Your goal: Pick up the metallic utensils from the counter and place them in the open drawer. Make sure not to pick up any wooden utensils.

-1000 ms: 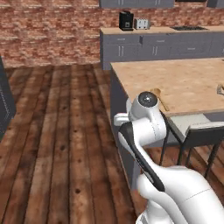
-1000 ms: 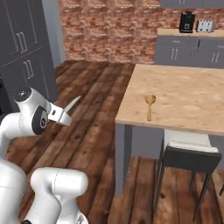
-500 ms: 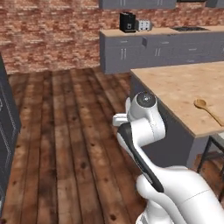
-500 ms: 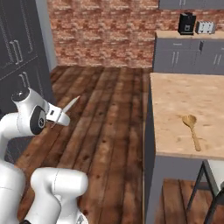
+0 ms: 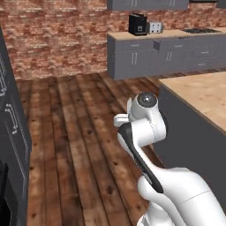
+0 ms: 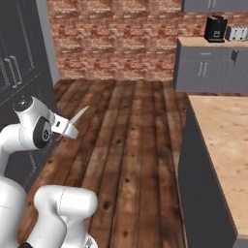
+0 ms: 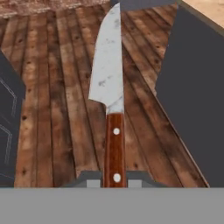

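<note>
Count: one silver-bladed, brown-handled knife (image 7: 112,96), handle pinched in the tool (image 7: 115,180); pale wooden tabletop (image 6: 227,135) cut off at frame edge.

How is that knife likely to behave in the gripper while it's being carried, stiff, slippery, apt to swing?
The knife probably stays stiff: its blade juts out straight. The gripper holds only the handle's end, so the long blade could lever it if bumped. The handle looks smooth and riveted, so it may slip.

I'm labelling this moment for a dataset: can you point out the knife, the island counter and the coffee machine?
knife (image 7: 106,65), hand view, middle of the silver blade.
counter (image 6: 227,140), right base view, bare wood-grain top.
coffee machine (image 5: 137,24), left base view, its black body on the far worktop.
</note>
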You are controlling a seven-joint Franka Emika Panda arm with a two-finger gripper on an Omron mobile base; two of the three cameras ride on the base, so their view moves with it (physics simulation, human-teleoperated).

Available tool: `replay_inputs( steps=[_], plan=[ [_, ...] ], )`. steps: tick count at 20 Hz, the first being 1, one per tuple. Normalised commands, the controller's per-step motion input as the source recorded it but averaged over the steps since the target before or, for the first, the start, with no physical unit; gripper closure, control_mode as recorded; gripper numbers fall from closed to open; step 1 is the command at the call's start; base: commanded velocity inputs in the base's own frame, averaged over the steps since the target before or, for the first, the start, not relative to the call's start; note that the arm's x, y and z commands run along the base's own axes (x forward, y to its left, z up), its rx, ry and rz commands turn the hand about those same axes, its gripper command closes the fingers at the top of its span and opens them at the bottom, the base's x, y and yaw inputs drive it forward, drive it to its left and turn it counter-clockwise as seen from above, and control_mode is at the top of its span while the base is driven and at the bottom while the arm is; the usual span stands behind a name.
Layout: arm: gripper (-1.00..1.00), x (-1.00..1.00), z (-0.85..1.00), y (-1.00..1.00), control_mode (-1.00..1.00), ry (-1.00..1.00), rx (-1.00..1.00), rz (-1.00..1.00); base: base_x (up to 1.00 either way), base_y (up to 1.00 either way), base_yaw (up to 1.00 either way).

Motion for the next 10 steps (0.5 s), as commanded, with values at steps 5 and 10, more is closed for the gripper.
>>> replay_inputs(
  steps=[5, 10],
  plan=[
    [1.0, 0.0, 0.0, 0.0, 1.0, 0.0, 0.0, 0.0, 1.0, -0.03, -0.02],
    [1.0, 0.0, 0.0, 0.0, 1.0, 0.0, 0.0, 0.0, 1.0, 0.0, -0.08]
  ],
)
